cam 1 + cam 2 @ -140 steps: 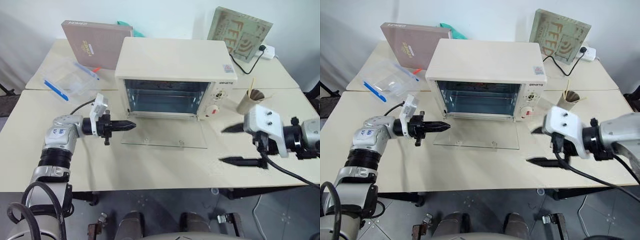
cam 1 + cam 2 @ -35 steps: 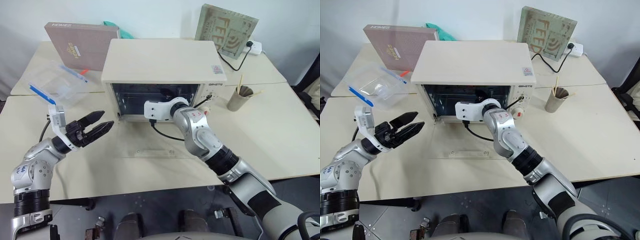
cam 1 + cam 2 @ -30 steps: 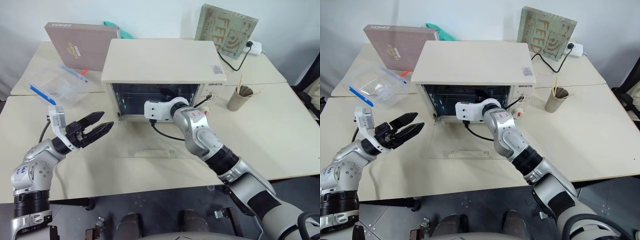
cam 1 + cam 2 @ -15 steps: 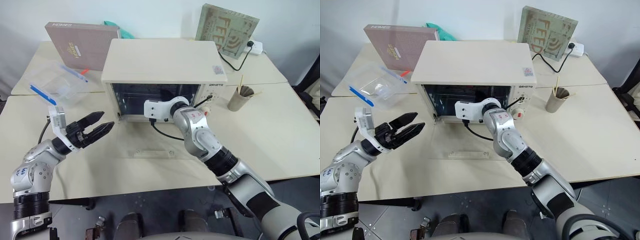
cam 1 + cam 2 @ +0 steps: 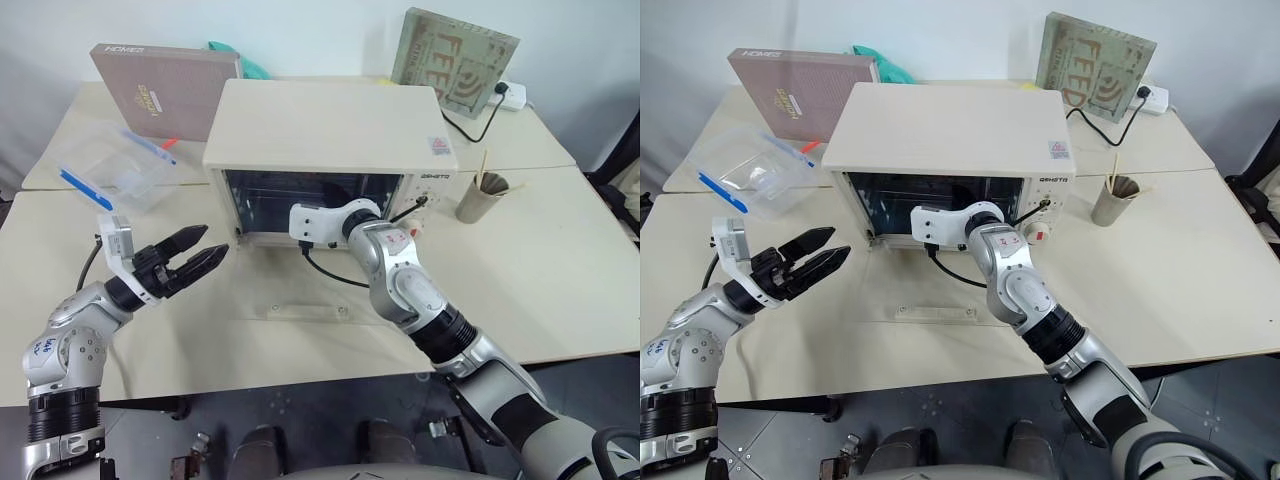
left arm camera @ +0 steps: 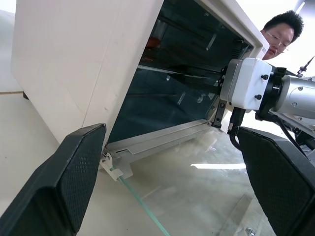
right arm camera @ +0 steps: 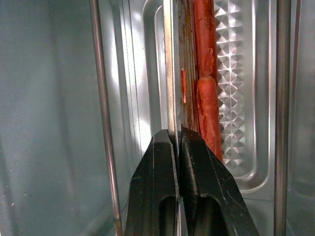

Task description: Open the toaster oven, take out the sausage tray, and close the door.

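The cream-white toaster oven (image 5: 330, 115) stands mid-table with its glass door (image 5: 300, 285) folded down flat on the table, handle (image 5: 300, 312) nearest me. My right arm reaches into the oven mouth. In the right wrist view my right gripper (image 7: 175, 140) is shut on the thin front rim of the silver sausage tray (image 7: 236, 73), beside a red sausage (image 7: 206, 88). My left gripper (image 5: 200, 252) hovers open left of the oven, holding nothing, its black fingers (image 6: 74, 177) wide apart.
A brown flat box (image 5: 150, 85) and a clear blue-edged container (image 5: 110, 165) sit at the back left. A paper cup with sticks (image 5: 480, 195) stands right of the oven, with a green board (image 5: 460, 60) behind. A person (image 6: 283, 29) is beyond the table.
Since the oldest frames my right arm has gone from the table's right side into the oven, and my left gripper has opened and drawn back left. Over the last second both arms stay still.
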Available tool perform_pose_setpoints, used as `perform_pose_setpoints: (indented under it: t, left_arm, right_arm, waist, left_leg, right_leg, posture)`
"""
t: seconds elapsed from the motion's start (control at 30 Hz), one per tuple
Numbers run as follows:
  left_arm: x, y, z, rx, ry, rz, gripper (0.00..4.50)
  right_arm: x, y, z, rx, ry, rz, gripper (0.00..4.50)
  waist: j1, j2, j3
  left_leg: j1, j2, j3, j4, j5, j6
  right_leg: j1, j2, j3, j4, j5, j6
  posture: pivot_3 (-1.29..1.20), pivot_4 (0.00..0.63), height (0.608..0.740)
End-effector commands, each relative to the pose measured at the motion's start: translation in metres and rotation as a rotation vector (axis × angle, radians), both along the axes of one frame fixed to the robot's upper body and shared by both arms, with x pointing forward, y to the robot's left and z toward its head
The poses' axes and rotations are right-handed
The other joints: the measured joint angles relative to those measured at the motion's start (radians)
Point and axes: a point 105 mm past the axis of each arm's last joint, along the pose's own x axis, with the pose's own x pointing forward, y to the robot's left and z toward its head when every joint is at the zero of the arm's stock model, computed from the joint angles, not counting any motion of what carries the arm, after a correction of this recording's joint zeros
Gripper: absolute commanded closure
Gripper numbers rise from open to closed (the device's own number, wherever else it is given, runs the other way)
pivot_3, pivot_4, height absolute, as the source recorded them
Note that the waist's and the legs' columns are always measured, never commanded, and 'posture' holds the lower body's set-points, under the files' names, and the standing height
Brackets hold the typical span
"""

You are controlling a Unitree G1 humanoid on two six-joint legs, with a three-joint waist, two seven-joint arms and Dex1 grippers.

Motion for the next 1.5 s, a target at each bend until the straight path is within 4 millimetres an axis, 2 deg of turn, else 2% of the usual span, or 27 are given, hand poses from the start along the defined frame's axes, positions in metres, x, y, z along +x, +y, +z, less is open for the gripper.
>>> perform_pose_setpoints:
  t: [0.03,0.17,0.37,0.6,0.83,1.3,1.43,1.5]
  left_arm:
    - [-0.004,-0.002,0.011,-0.001,-0.052,-0.006,0.0]
    - [-0.003,-0.002,0.011,0.0,-0.055,-0.002,0.0]
    - [-0.004,-0.002,0.01,0.001,-0.054,0.002,0.0]
    - [-0.004,-0.003,0.01,-0.004,-0.056,0.008,0.0]
    - [-0.004,-0.003,0.009,-0.007,-0.051,0.014,0.0]
    - [-0.004,-0.003,0.006,-0.01,-0.04,0.021,0.0]
    - [-0.003,-0.002,0.005,-0.009,-0.037,0.023,0.0]
    - [-0.003,-0.002,0.005,-0.008,-0.037,0.024,0.0]
  right_arm:
    - [0.004,0.0,-0.028,-0.045,0.098,0.012,4.22]
    - [0.008,-0.003,-0.029,-0.066,0.107,-0.002,3.02]
    - [0.006,-0.002,-0.027,-0.077,0.104,-0.018,3.02]
    - [-0.01,0.012,-0.012,-0.021,0.088,0.022,3.02]
    - [-0.022,0.004,0.004,-0.016,0.042,0.04,3.02]
    - [-0.033,-0.003,0.007,-0.06,0.011,0.067,3.02]
    - [-0.036,-0.005,0.004,-0.055,0.017,0.06,4.22]
    - [-0.037,-0.006,0.003,-0.053,0.015,0.052,4.22]
  waist:
    - [-0.001,0.0,0.0]
    - [-0.002,-0.001,0.0]
    - [-0.001,-0.001,0.0]
    - [0.0,-0.001,0.0]
    - [-0.001,0.0,0.0]
    - [0.001,0.0,0.0]
    - [0.002,0.0,0.0]
    - [0.002,0.0,0.0]
  left_leg:
    - [0.001,0.0,0.0,0.0,0.0,0.0]
    - [0.004,0.0,0.001,0.001,0.0,0.0]
    - [0.006,0.0,0.001,0.001,0.0,0.0]
    - [0.006,0.0,0.001,0.0,0.0,0.0]
    - [0.006,0.0,0.001,-0.001,0.0,0.0]
    - [0.005,0.0,0.001,-0.001,0.0,0.0]
    - [0.005,0.0,0.001,-0.001,0.0,0.0]
    - [0.005,0.0,0.001,-0.001,0.0,0.0]
  right_leg:
    - [0.0,0.0,0.0,0.0,0.0,0.0]
    - [0.003,0.0,0.0,0.0,0.0,0.0]
    - [0.005,0.0,0.001,0.0,0.0,0.0]
    - [0.005,0.0,0.001,0.0,0.0,0.0]
    - [0.005,0.0,0.001,-0.001,0.0,0.0]
    - [0.005,0.0,0.001,-0.002,0.0,0.0]
    - [0.005,0.0,0.0,-0.002,0.0,0.0]
    - [0.005,0.0,0.0,-0.002,0.0,0.0]
  posture:
    - [0.0,0.15,0.74]
    - [0.0,0.15,0.74]
    - [0.0,0.15,0.74]
    - [0.0,0.15,0.74]
    - [0.0,0.15,0.74]
    - [0.0,0.15,0.74]
    - [0.0,0.15,0.74]
    - [0.0,0.15,0.74]
